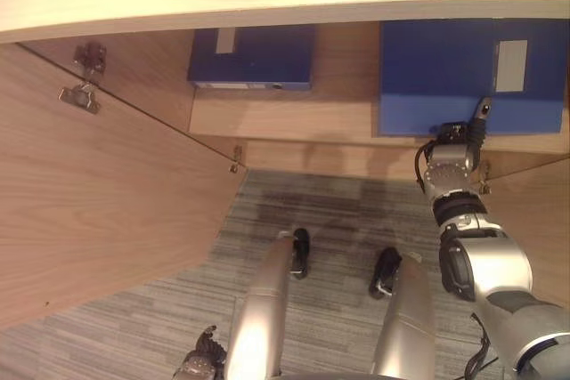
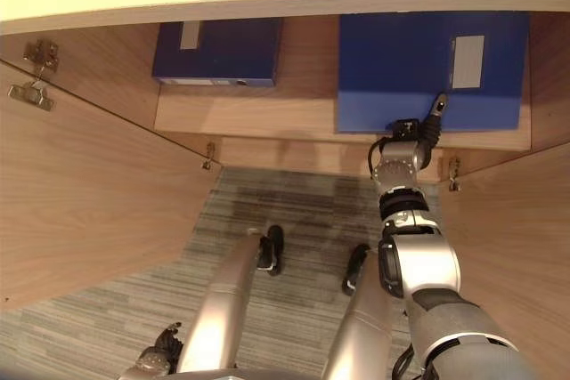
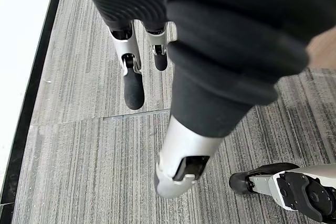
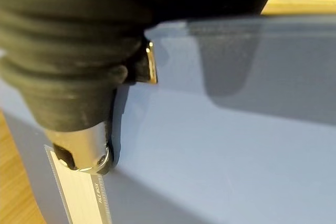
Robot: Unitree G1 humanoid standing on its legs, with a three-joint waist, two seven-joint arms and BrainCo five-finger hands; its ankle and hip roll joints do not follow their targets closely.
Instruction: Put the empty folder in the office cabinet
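At upper right, right hand (image 2: 411,150) touches the folder (image 2: 419,68) on the cabinet shelf (image 2: 267,117); grip unclear.

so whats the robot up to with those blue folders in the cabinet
The robot stands at an open wooden cabinet with two blue folders lying on its shelf. Its right hand is at the near edge of the larger folder, on the right side of the shelf, apparently setting it in place; its finger positions cannot be made out. The smaller folder lies apart, further left and deeper in. The left hand hangs low by the robot's side over the grey carpet, fingers relaxed, holding nothing.
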